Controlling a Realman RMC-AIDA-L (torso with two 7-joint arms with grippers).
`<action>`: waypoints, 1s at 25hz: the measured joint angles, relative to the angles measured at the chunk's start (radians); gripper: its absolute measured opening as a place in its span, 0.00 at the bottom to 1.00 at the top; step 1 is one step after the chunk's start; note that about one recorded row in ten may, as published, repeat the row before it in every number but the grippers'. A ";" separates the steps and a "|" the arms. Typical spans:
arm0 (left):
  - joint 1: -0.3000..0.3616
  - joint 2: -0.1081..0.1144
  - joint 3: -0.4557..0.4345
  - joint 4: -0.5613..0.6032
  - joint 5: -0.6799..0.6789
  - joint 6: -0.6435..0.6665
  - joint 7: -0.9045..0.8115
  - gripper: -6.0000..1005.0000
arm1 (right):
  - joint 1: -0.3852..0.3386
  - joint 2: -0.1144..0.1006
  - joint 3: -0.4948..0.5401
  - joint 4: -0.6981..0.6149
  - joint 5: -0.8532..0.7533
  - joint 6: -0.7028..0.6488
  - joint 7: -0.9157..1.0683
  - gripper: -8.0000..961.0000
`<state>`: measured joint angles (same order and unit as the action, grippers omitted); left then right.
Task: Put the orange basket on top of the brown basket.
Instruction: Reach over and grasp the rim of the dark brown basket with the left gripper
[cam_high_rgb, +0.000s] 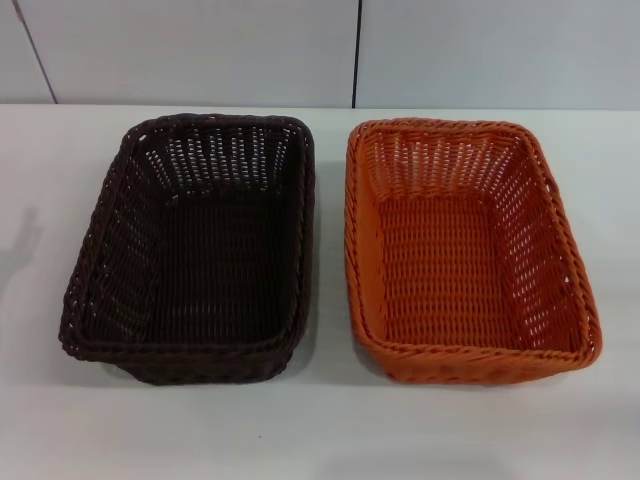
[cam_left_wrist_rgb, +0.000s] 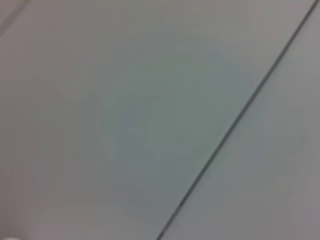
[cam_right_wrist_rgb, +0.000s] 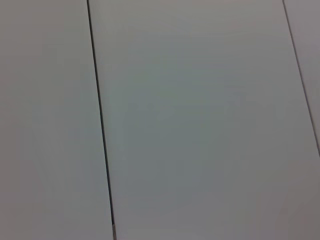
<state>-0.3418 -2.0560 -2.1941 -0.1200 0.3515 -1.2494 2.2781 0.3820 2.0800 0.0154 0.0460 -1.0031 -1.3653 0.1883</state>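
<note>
Two rectangular woven baskets are sitting side by side on a white table (cam_high_rgb: 320, 440), both open side up and empty. They look alike in size and build: wicker-style strands, sloping sides with an open, gappy weave, a tighter woven floor and a thick braided rim running all round.

The orange basket (cam_high_rgb: 465, 250) is lying on the right half of the table, bright orange throughout, its long sides running from near to far. Its far end is looking narrower than its near end, and light is showing through the gaps in its side walls. The brown basket (cam_high_rgb: 195, 250) is resting on the left, so dark it is reading almost black, turned slightly so that its near left corner is swinging outward. The two are standing just beside each other, their inner rims close along the middle but not touching, with a thin strip of table showing between them. The orange one is not yet stacked on the dark one.

The tabletop is smooth, matte and pale, carrying soft shadows under the baskets. Behind it a light grey panelled wall (cam_high_rgb: 200, 50) is rising, split by thin dark seams.

Neither gripper is appearing in any view, so whether their fingers are apart or together cannot be told; both wrist cameras are facing only pale panels crossed by dark seams.
</note>
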 joint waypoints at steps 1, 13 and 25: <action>0.008 0.004 0.043 -0.047 0.004 0.037 -0.042 0.84 | 0.000 0.000 0.000 0.000 0.000 0.000 0.004 0.76; -0.015 0.215 0.251 -0.402 0.419 0.244 -0.730 0.83 | -0.012 0.000 0.000 0.000 0.000 0.000 0.014 0.76; -0.092 0.325 0.134 -0.977 1.542 -0.062 -1.626 0.82 | -0.019 -0.002 0.000 -0.005 0.000 0.000 0.014 0.76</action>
<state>-0.4333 -1.7309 -2.0604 -1.0969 1.8938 -1.3113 0.6524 0.3625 2.0784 0.0154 0.0414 -1.0031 -1.3651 0.2026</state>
